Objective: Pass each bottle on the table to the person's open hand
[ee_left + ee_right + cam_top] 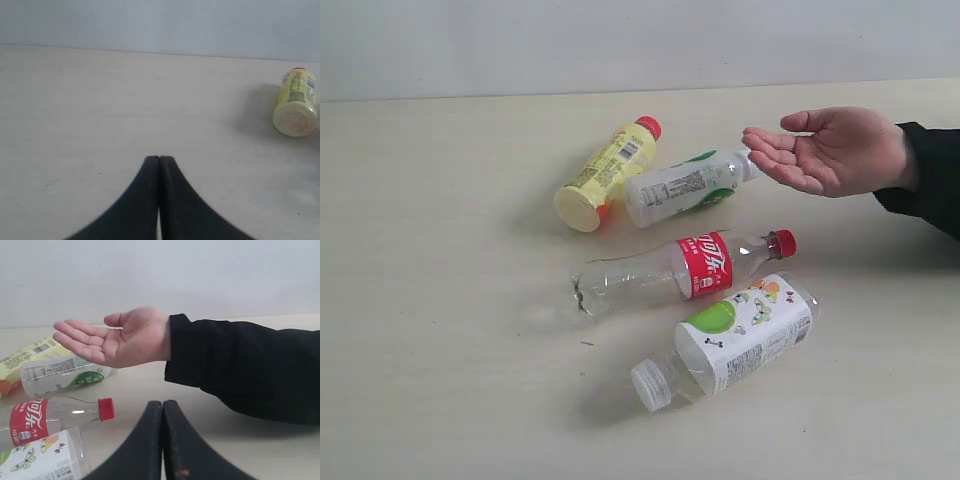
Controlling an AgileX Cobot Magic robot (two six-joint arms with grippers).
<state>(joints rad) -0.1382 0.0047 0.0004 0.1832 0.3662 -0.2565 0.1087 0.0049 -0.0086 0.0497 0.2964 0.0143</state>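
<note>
All four bottles (705,265) lie undelivered on the counter (440,300) near the open hand (835,150), with left end effector (160,159) and right end effector (163,402) closed, empty.

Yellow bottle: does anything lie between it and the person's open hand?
Yes. A white-green labelled bottle lies beside the yellow bottle, on the side toward the open hand, its neck end near that hand.

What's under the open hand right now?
The neck end of the far white-green bottle lies on the table below the fingertips of the hand. The fingers largely cover its cap. The rest of the table under the palm looks bare.
</note>
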